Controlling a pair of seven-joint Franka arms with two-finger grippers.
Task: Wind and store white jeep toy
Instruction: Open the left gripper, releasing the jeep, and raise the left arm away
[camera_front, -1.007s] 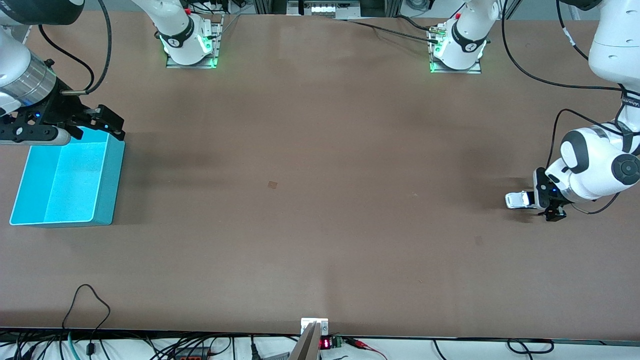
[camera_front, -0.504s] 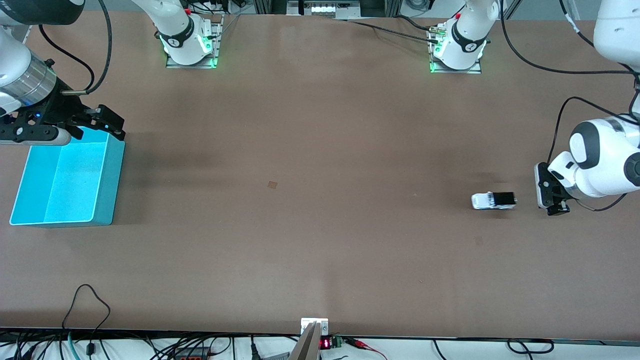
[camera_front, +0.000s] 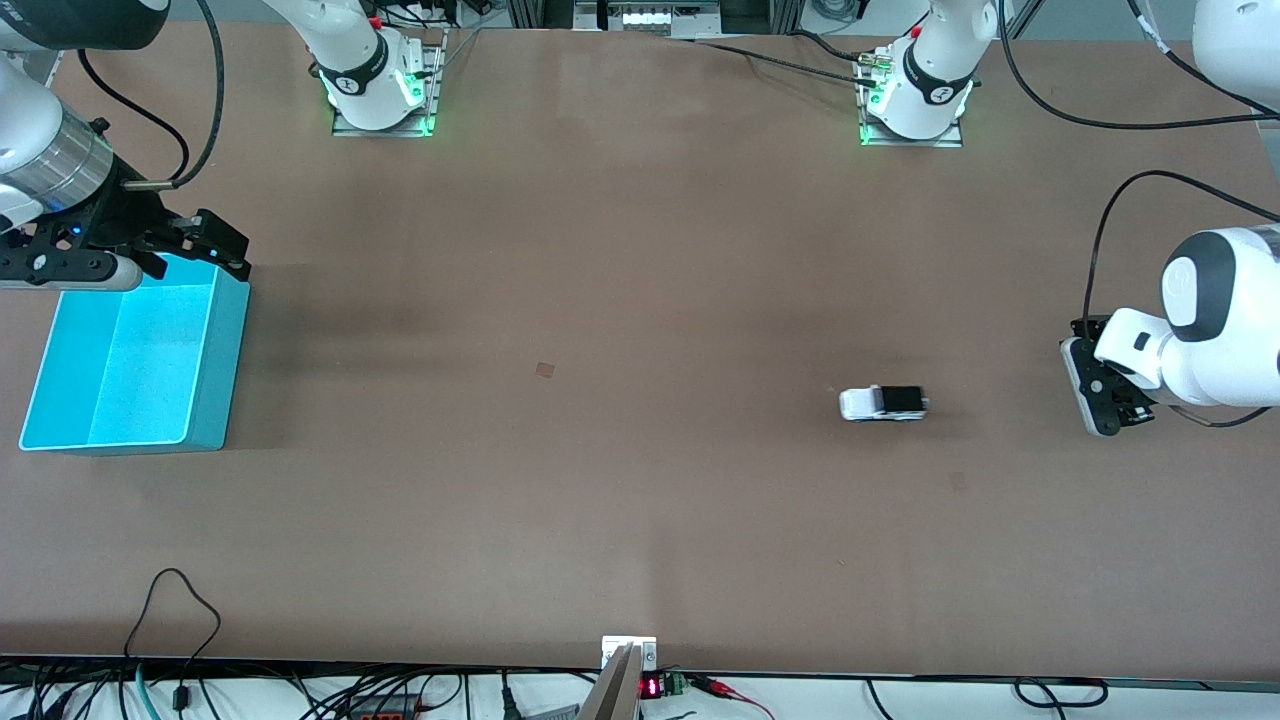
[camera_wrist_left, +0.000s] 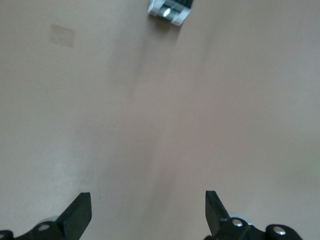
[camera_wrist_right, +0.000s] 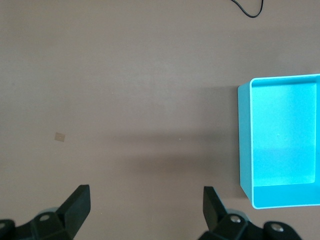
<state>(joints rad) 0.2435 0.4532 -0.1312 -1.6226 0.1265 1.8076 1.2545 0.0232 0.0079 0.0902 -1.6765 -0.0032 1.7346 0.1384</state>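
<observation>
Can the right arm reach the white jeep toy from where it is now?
Probably not easily: the right gripper hangs open over the turquoise bin, while the white jeep toy stands toward the left arm's end. Nothing lies between them.

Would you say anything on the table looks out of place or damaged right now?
Nothing stands out. The white jeep toy sits upright on bare table, apart from the open left gripper. The turquoise bin stands square and empty under the open right gripper.

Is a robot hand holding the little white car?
No. Both the left gripper and right gripper are open and empty; the white jeep toy sits alone on the table.
</observation>
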